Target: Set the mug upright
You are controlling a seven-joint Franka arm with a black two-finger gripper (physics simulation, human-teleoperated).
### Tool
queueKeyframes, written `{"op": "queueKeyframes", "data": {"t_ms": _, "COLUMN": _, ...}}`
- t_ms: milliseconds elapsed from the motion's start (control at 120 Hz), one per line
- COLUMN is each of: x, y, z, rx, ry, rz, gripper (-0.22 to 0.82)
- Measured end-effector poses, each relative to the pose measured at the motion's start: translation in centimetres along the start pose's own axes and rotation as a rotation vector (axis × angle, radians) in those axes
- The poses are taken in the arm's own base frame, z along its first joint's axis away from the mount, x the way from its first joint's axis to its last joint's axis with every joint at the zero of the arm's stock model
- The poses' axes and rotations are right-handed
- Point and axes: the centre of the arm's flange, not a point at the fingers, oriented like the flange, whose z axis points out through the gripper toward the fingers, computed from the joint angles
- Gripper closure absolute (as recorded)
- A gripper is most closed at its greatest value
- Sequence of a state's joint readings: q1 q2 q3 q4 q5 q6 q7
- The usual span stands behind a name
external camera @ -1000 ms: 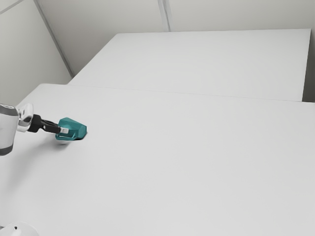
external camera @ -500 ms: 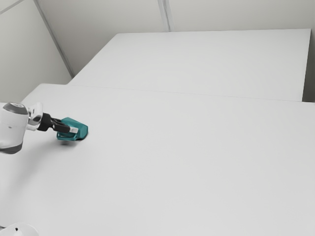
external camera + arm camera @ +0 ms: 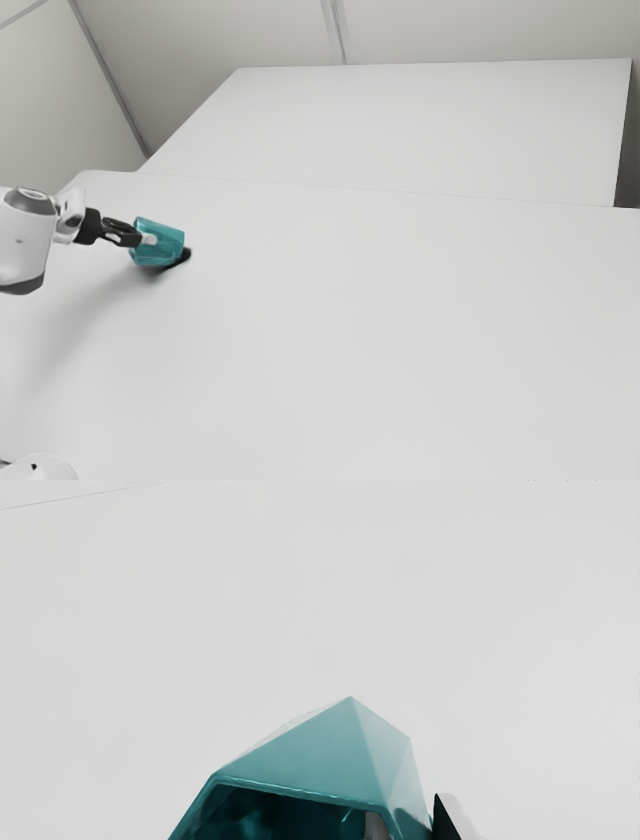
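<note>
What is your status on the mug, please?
Gripper shut on the mug, one finger inside its mouth. Mug tilted, not yet upright. No obstruction seen.

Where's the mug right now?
The mug is toward the exterior view's left, at the gripper's fingertips, opening facing the hand, with a dark shadow on the table beside it.
</note>
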State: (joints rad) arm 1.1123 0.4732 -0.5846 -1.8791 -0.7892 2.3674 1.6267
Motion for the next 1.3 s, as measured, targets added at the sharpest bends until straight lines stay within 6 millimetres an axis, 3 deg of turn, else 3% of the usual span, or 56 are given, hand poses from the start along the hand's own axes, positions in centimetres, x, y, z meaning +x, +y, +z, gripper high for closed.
{"op": "queueKeyframes", "data": {"t_ms": 175, "x": 1.1, "y": 0.3, "z": -0.3, "rx": 0.015, "ry": 0.0, "rz": 0.021, "gripper": 0.74}}
{"op": "queueKeyframes", "data": {"t_ms": 358, "x": 4.2, "y": 1.8, "z": -0.9, "rx": 0.041, "ry": -0.021, "rz": 0.075, "gripper": 0.77}}
{"op": "queueKeyframes", "data": {"t_ms": 567, "x": 6.3, "y": 3.3, "z": -1.2, "rx": 0.059, "ry": -0.045, "rz": 0.093, "gripper": 0.78}}
{"op": "queueKeyframes", "data": {"t_ms": 700, "x": 7.7, "y": 6.2, "z": -0.5, "rx": 0.051, "ry": -0.096, "rz": 0.096, "gripper": 0.78}}
{"op": "queueKeyframes", "data": {"t_ms": 1017, "x": 10.1, "y": 15.9, "z": 1.7, "rx": 0.008, "ry": -0.188, "rz": 0.024, "gripper": 0.79}}
{"op": "queueKeyframes", "data": {"t_ms": 1300, "x": 10.7, "y": 20.9, "z": 4.3, "rx": -0.039, "ry": -0.269, "rz": -0.092, "gripper": 0.79}}
